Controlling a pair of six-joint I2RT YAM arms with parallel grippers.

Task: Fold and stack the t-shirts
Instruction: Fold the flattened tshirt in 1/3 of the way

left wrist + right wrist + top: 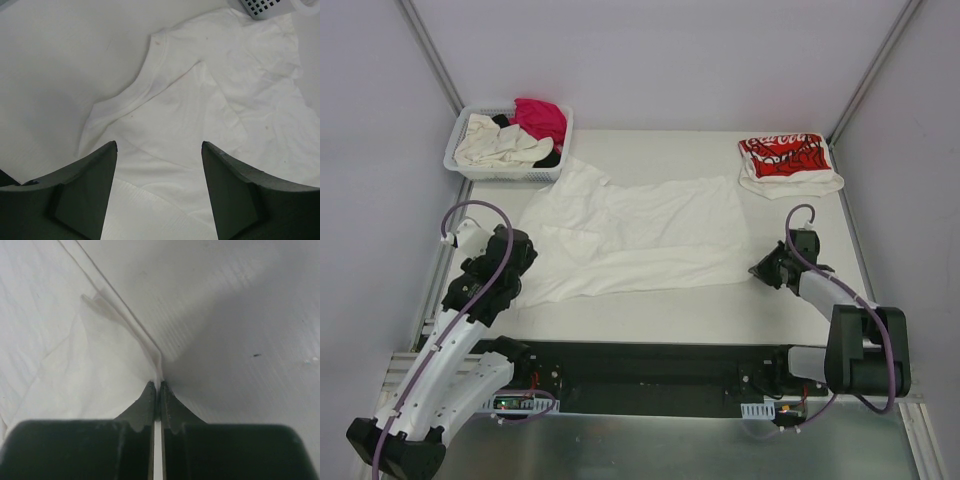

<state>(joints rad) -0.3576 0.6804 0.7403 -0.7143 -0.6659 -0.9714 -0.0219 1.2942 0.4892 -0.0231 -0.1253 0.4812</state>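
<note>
A large plain white t-shirt (640,235) lies spread flat across the middle of the table. My right gripper (757,268) sits low at its right edge. In the right wrist view that gripper (156,385) is shut on a thin fold of the shirt's edge (75,365). My left gripper (525,262) hovers over the shirt's left end. The left wrist view shows it (159,145) open, with the white cloth (200,100) and its curved seam below and nothing between the fingers. A folded white t-shirt with red print (785,160) rests at the back right.
A white slotted basket (455,160) stands at the back left, holding a cream shirt (500,145), a magenta one (542,118) and a bit of black cloth (548,158). Its corner (260,6) shows in the left wrist view. Grey walls enclose the table.
</note>
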